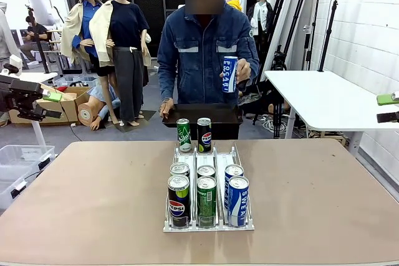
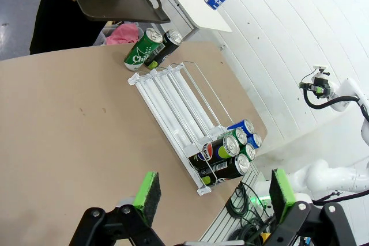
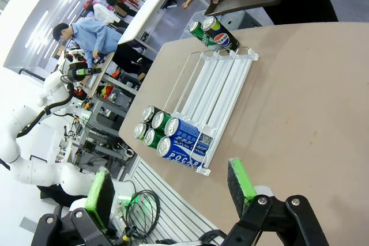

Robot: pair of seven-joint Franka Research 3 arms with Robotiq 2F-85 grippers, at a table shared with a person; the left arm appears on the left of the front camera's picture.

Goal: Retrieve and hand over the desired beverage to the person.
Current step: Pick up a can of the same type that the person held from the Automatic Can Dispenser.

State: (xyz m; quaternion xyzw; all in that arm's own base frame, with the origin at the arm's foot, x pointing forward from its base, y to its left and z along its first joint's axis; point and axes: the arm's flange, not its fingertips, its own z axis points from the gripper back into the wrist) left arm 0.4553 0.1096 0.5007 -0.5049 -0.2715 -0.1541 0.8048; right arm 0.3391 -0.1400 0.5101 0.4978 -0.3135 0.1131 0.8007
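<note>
The person [image 1: 199, 48] stands at the far side of the table, holding up a blue Pocari Sweat can [image 1: 229, 74] in one hand and a black tray [image 1: 202, 114] in the other. A white wire rack [image 1: 209, 154] at the table's middle holds several cans, among them a Pepsi can [image 1: 178, 200], a green can [image 1: 206, 200] and a blue can [image 1: 237, 200]. Behind the rack stand a green can [image 1: 184, 135] and a black Pepsi can [image 1: 204, 134]. My left gripper [image 1: 53, 105] [image 2: 216, 194] hangs open off the table's left. My right gripper [image 1: 380, 108] [image 3: 170, 188] hangs open off the right.
Broad bare tabletop [image 1: 87, 197] lies on both sides of the rack [image 2: 173, 93] [image 3: 216, 84]. A white table [image 1: 324, 98] stands at the back right. Boxes and a clear bin [image 1: 15, 160] sit on the floor at the left.
</note>
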